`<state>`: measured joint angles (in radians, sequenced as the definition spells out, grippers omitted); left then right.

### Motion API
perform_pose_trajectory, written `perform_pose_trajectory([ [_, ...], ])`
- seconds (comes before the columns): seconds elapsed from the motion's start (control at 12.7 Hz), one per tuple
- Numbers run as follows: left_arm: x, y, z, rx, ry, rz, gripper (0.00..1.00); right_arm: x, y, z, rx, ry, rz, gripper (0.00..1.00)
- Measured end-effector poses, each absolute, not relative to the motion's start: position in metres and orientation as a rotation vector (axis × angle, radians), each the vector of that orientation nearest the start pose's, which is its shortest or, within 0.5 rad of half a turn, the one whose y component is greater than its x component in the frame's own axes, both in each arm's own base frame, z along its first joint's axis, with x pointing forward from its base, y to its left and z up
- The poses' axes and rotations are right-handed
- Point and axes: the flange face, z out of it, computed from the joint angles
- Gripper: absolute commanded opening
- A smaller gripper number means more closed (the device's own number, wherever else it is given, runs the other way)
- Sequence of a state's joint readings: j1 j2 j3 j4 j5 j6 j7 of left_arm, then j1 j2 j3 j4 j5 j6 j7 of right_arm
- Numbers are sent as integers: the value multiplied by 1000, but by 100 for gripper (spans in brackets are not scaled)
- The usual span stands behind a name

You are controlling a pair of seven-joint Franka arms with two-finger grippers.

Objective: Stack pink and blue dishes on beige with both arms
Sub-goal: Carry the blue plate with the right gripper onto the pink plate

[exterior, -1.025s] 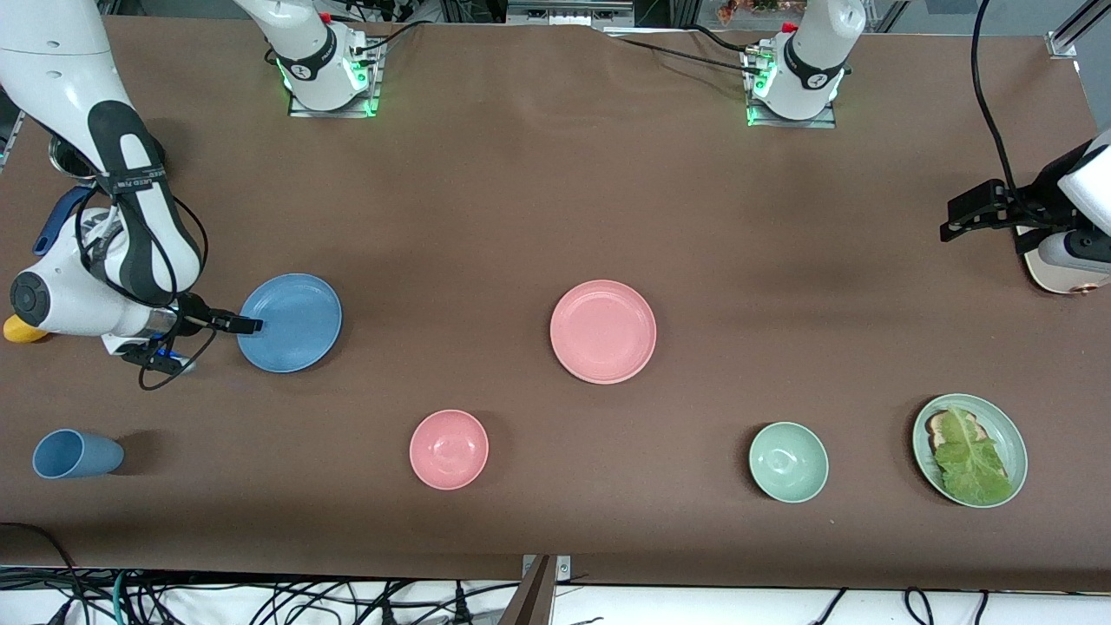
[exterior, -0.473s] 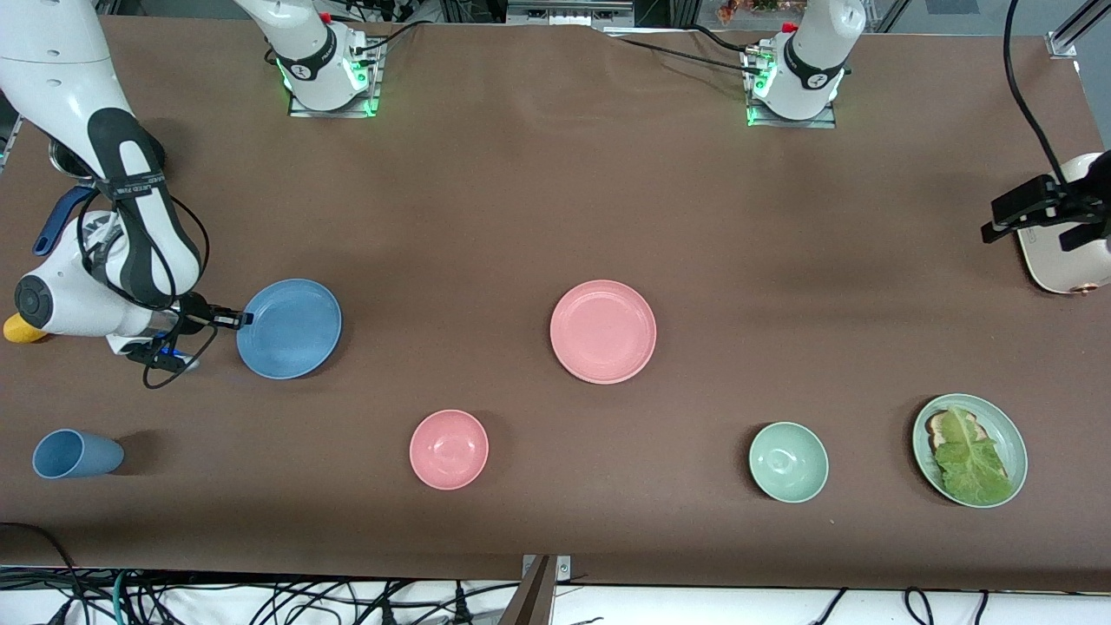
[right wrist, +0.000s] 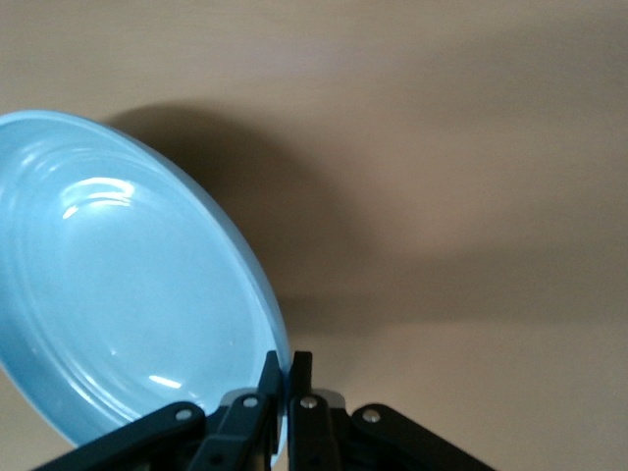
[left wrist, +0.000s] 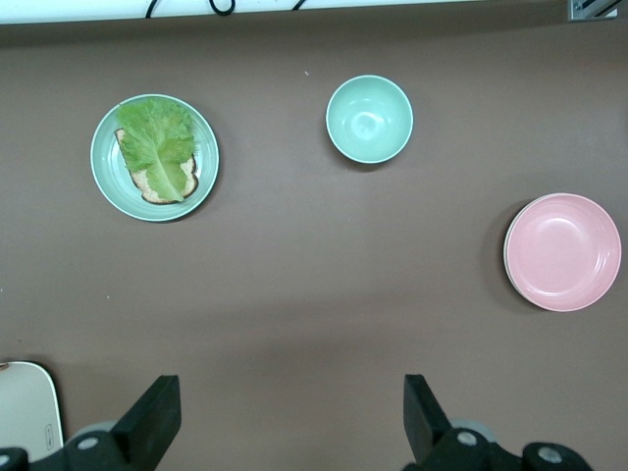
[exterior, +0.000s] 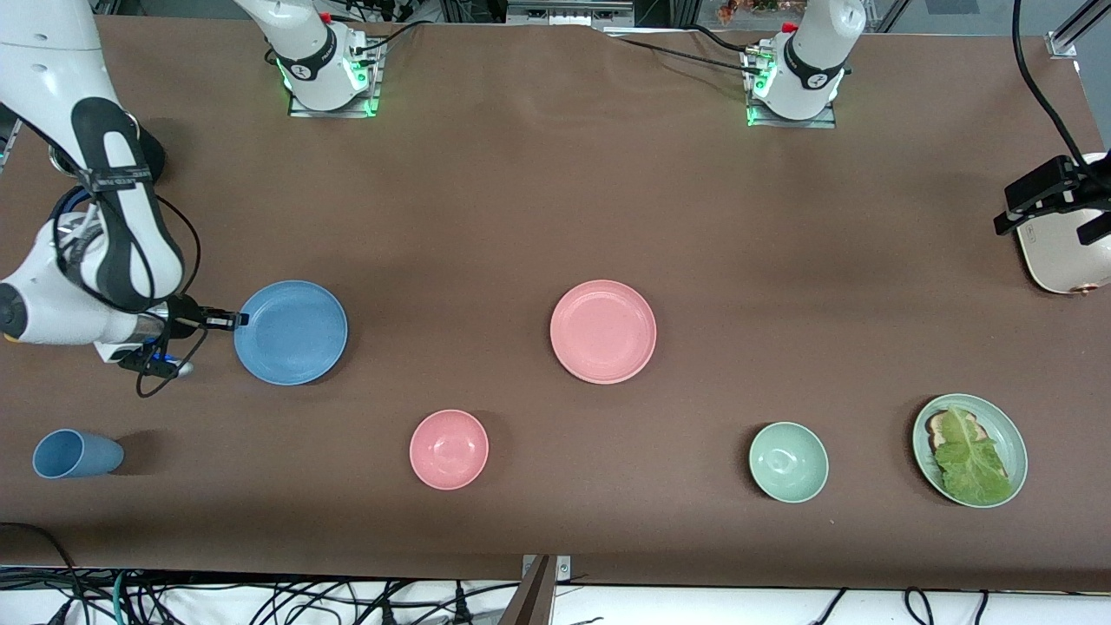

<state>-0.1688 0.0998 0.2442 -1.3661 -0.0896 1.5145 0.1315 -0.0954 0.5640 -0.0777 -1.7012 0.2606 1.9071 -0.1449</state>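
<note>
Right claw pinching blue plate rim | left claw spread over bare table

Right claw on blue plate rim

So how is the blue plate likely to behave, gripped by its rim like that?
The blue plate looks stiff and should hold its shape. The right end effector pinches only one edge, so the free side may sag or swing. Its glossy surface suggests it could slip in that narrow pinch.
</note>
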Motion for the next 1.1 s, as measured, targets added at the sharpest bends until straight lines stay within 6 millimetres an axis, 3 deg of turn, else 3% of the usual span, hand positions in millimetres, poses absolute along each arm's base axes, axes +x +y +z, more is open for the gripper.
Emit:
perform_pose_trajectory([
  [0.24, 573, 23, 663, -3206, -5, -57, 100, 641, -43, 305, -2802, 79, 538, 0],
  [0.47, 570, 7, 667, -3212, 14, -59, 100, 648, 30, 337, -2783, 129, 562, 0],
  [0.79, 562, -2, 679, -3217, 35, -76, 100, 639, 163, 355, -2765, 223, 552, 0],
  [1.1, 562, 3, 674, -3218, 87, -60, 100, 623, 277, 333, -2776, 291, 465, 0],
])
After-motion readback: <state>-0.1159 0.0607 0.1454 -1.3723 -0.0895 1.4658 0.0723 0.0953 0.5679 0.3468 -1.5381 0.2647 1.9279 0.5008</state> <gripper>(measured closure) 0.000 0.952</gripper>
